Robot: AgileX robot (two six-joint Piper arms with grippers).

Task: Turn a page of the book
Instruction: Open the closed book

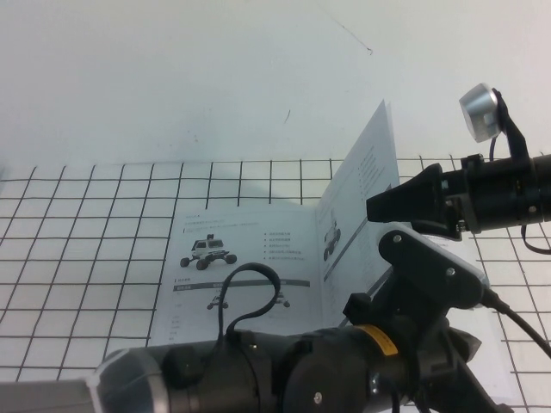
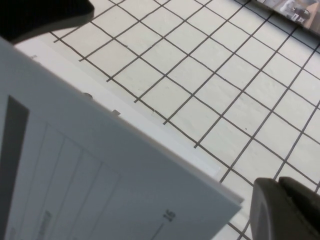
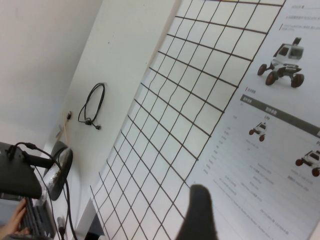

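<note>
page [image 1: 366, 163] lifted between left gripper [image 1: 392, 258] and right gripper [image 1: 387, 206] — fingers beside it.

Bright, even, soft light; faint shadows; blurry close-up wrist views

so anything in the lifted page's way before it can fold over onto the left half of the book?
The right gripper. The page stands raised near the spine; the book lies bare on the left half it must land on. The left gripper is below the page on the right, the right gripper over the page's left face.

Lab bench: gridded cloth [image 1: 86, 258], keyboard [image 3: 35, 220]
</note>
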